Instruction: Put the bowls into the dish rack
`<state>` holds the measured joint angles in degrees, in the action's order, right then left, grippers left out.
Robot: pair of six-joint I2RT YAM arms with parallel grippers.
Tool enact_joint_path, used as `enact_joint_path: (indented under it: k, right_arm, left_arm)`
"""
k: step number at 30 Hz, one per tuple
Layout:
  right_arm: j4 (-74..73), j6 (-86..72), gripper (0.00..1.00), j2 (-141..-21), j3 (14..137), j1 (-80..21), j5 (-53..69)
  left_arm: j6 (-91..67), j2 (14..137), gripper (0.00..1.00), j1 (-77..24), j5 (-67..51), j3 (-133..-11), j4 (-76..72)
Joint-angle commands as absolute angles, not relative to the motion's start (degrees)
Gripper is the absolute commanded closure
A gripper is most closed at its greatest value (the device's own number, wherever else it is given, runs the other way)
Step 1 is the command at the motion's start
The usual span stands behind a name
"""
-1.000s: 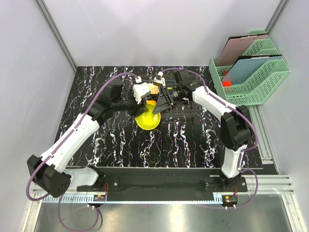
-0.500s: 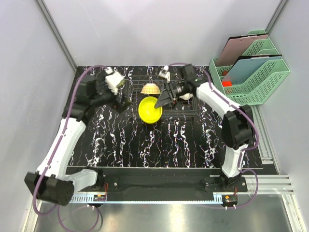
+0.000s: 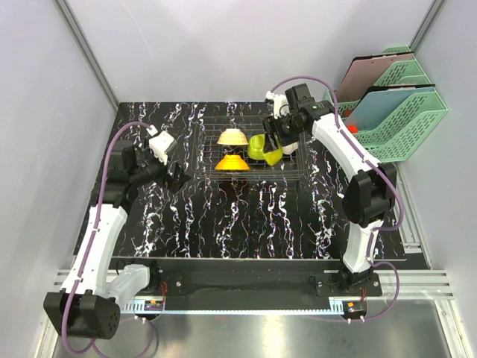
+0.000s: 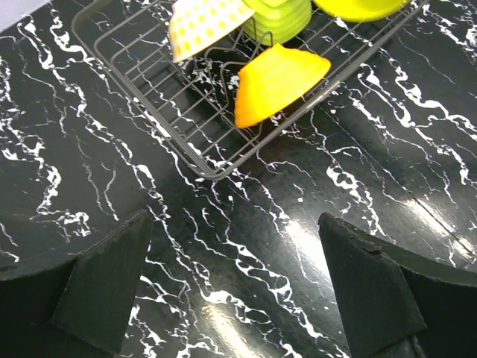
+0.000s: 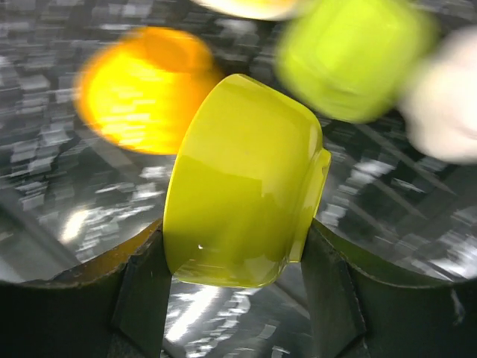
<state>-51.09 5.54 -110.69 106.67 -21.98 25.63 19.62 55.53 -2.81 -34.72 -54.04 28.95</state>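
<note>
The wire dish rack [image 3: 205,149] stands at the back middle of the table. In it are a cream bowl with an orange rim [image 3: 232,137], an orange bowl [image 3: 232,162] on its side and a lime green bowl [image 3: 257,145]. My right gripper [image 3: 278,144] is shut on the yellow bowl [image 5: 242,171] and holds it tilted over the rack's right part [image 3: 271,156]. A white bowl [image 5: 447,104] shows blurred beside it. My left gripper [image 4: 238,298] is open and empty, over bare table left of the rack [image 4: 179,127], with the orange bowl [image 4: 277,80] ahead of it.
Two green mesh file trays [image 3: 395,119] with folders stand at the back right, close to the right arm's elbow. The black marbled tabletop [image 3: 246,216] stretches in front of the rack. Grey walls close in the left, back and right.
My right gripper has carried the yellow bowl from the rack's front edge back and right over the rack. My left arm has drawn back to the left, away from the rack.
</note>
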Motion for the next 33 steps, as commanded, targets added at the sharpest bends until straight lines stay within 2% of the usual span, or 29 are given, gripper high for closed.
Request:
enact_joint_path:
  k: [1, 10, 29, 32, 33]
  right_arm:
    - [-49.66, 10.02, 1.00, -108.90, 106.17, -22.15, 3.80]
    - [-49.83, 16.25, 1.00, -110.91, 102.49, -24.16, -13.61]
    - [-45.97, 21.09, 1.00, -122.34, 99.67, -35.94, -28.74]
    - [-46.14, 21.09, 0.96, -124.36, 99.32, -37.44, -29.53]
    - [-46.14, 21.01, 0.91, -124.63, 99.32, -38.05, -29.53]
  left_arm:
    - [18.11, 53.17, 0.01, -2.37, -37.35, -53.17, 24.87]
    - [16.61, 52.03, 0.01, -2.29, -37.79, -51.77, 24.35]
    - [15.56, 52.03, 0.01, -2.20, -39.02, -49.57, 22.41]
    - [15.56, 52.03, 0.01, -2.11, -39.29, -49.57, 22.41]
    - [15.56, 52.03, 0.01, -2.11, -39.29, -49.66, 22.50]
